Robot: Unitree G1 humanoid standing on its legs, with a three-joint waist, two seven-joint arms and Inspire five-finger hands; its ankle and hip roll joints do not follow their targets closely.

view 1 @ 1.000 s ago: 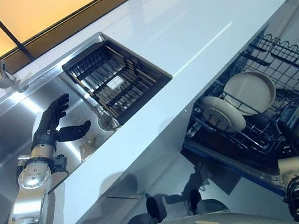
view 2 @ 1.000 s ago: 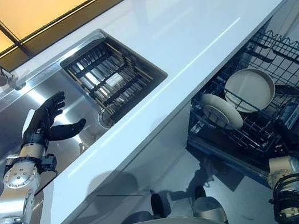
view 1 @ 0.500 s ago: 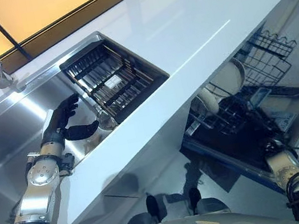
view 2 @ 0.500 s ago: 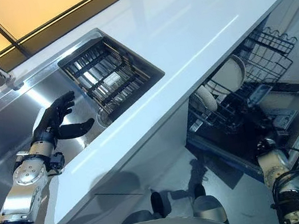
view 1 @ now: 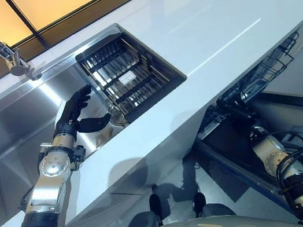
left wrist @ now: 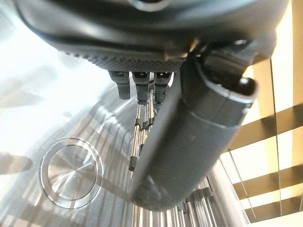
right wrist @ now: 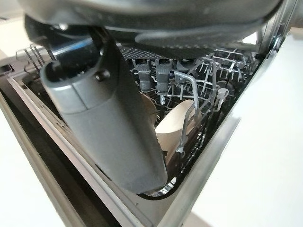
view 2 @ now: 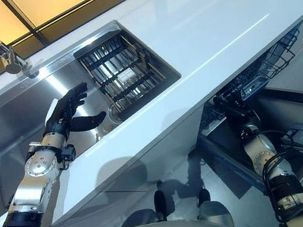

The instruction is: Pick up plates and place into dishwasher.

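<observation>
White counter ran diagonally; left hand [view 1: 78,110] hovered open over the sink [view 1: 8,133] at centre left, while right hand [view 2: 239,111], fingers straight, reached the rack [right wrist: 208,75] holding a plate [right wrist: 173,124] at lower right, risking rattling it loose.

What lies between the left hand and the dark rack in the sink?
In the eye views, the round drain lies on the sink floor between the left hand and the rack.

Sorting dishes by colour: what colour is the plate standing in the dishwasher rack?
Cream, off-white. The plate shows best in the right wrist view, standing among the rack's wires.
</observation>
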